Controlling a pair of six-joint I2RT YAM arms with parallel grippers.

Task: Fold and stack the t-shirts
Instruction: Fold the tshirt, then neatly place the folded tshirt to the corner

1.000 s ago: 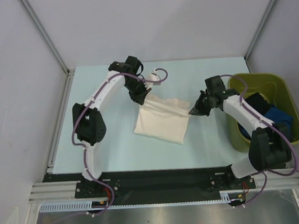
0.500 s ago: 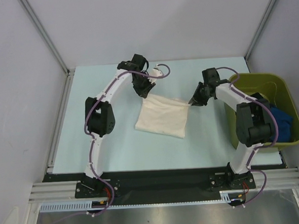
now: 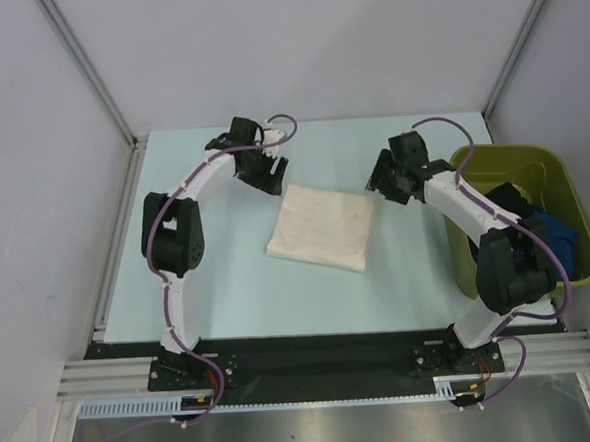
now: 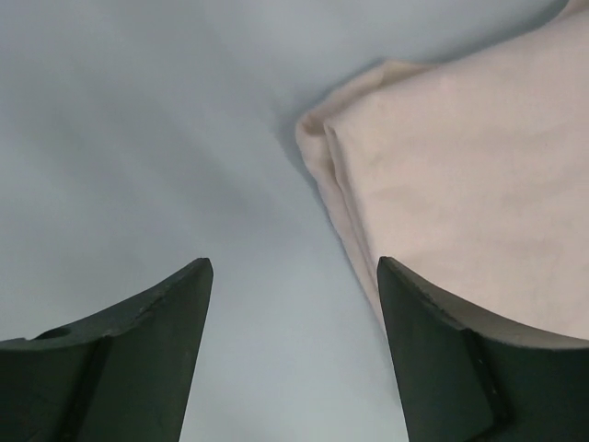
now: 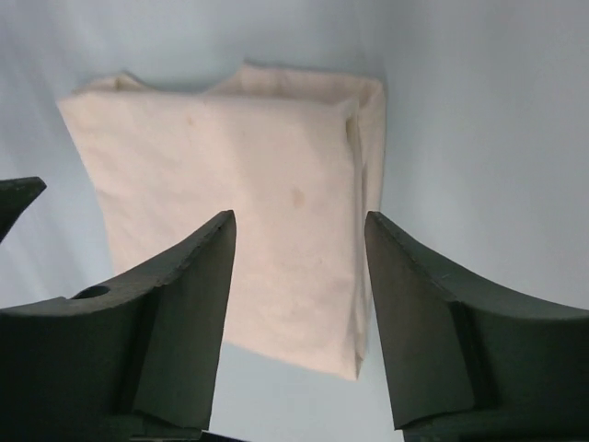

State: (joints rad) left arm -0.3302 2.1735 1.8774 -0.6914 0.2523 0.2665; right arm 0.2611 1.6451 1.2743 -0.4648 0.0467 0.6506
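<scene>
Lying on the pale blue worktop [image 3: 218,271], the folded cream cloth t-shirt [image 3: 322,227] runs its slightly longer axis left-right, its far corners near the left end effector [image 3: 272,172] and the right end effector [image 3: 378,181], both spread open and empty.

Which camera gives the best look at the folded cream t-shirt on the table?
The top external view: the folded cream cloth t-shirt lies whole and unobstructed on the pale blue table. The right wrist view shows most of it, partly hidden behind the fingers. The left wrist view catches only one corner.
</scene>
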